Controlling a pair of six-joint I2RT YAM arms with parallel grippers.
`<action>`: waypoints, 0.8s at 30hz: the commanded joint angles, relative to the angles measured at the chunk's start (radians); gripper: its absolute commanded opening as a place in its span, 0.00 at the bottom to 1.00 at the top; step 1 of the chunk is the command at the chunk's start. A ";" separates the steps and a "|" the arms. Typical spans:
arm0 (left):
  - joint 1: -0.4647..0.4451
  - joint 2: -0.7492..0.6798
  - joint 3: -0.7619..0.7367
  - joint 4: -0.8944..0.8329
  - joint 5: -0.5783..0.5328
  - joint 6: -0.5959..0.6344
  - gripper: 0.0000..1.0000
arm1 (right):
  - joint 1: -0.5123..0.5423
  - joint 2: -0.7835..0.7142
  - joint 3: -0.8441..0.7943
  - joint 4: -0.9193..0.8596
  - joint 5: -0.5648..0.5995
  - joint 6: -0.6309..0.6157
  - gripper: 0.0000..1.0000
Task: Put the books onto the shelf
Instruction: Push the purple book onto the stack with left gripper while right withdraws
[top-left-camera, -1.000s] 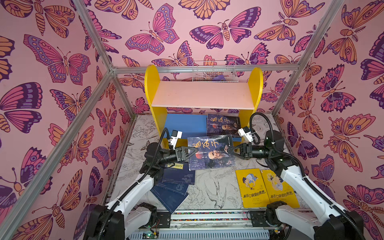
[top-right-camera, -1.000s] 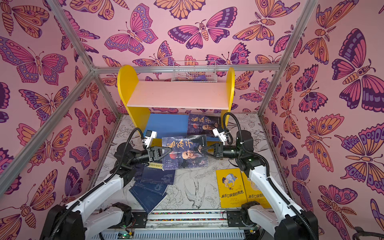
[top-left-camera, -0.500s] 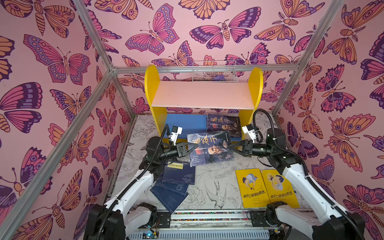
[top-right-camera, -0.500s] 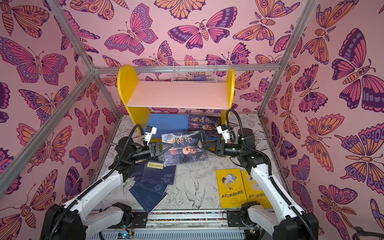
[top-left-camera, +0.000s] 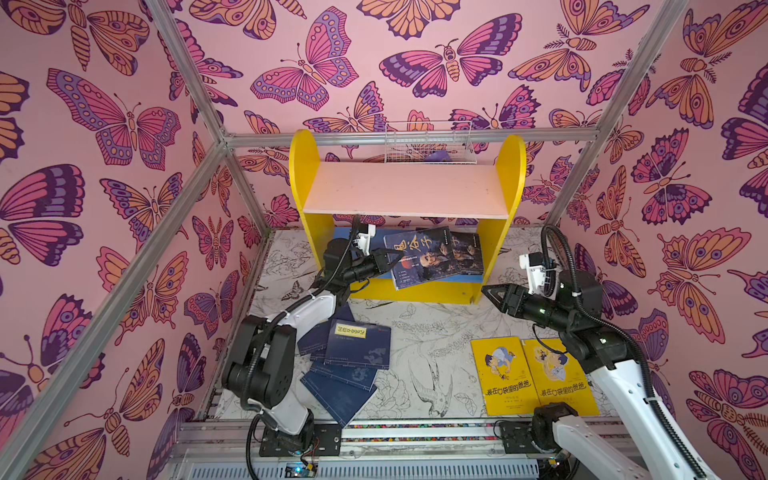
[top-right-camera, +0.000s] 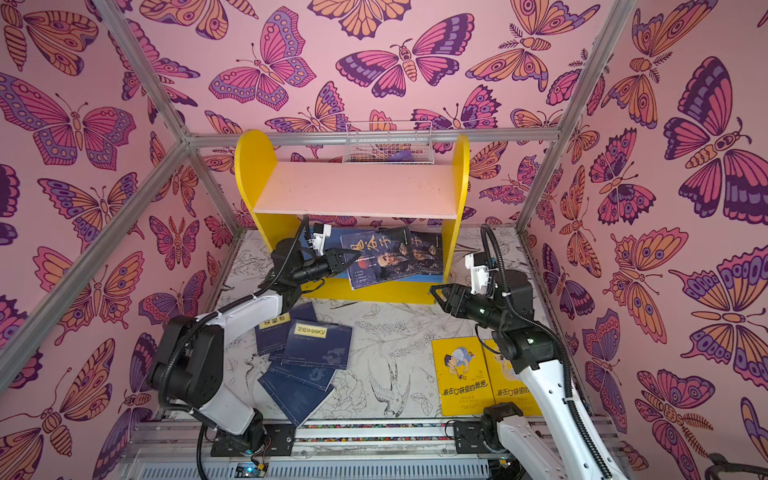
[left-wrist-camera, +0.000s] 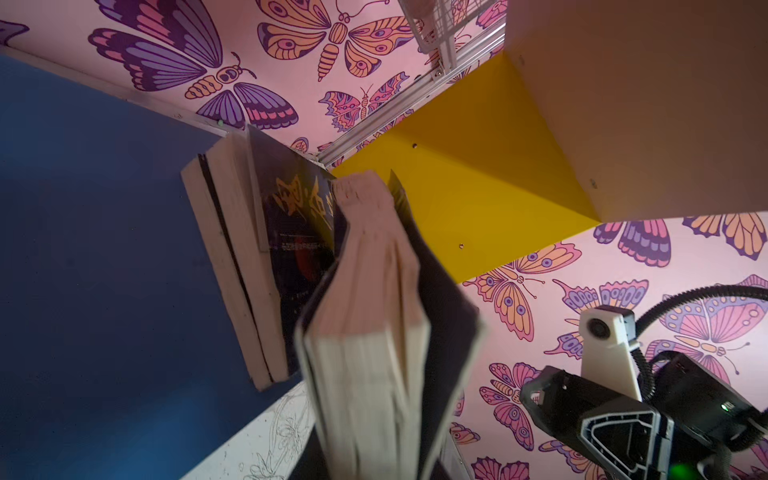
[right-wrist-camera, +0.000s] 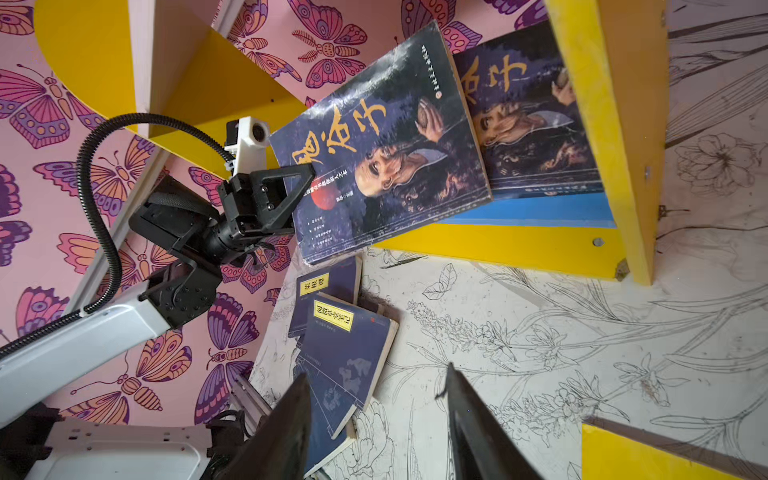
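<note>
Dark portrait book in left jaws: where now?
The book is centre in both top views, tilted over the shelf's blue board, in the left gripper, overlapping a matching book on its right.

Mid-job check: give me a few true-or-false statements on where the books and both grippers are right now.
1. The left gripper is shut on the dark portrait book. True.
2. The right gripper grips that book too. False: it is open and apart from it, above the table.
3. Two yellow books lie flat on the table. True.
4. The navy books stand on the pink upper board. False: they lie piled on the table, and no books are on that board.
5. Another dark book lies on the blue lower board. True.
</note>
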 joint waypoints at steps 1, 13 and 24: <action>-0.018 0.030 0.069 0.230 -0.005 -0.005 0.00 | -0.005 -0.028 -0.026 -0.032 0.028 -0.017 0.53; -0.077 0.208 0.231 0.222 0.040 0.023 0.00 | -0.006 -0.076 -0.090 -0.032 0.043 0.016 0.51; -0.086 0.276 0.351 0.124 0.146 0.023 0.00 | -0.007 -0.094 -0.114 -0.026 0.057 0.042 0.51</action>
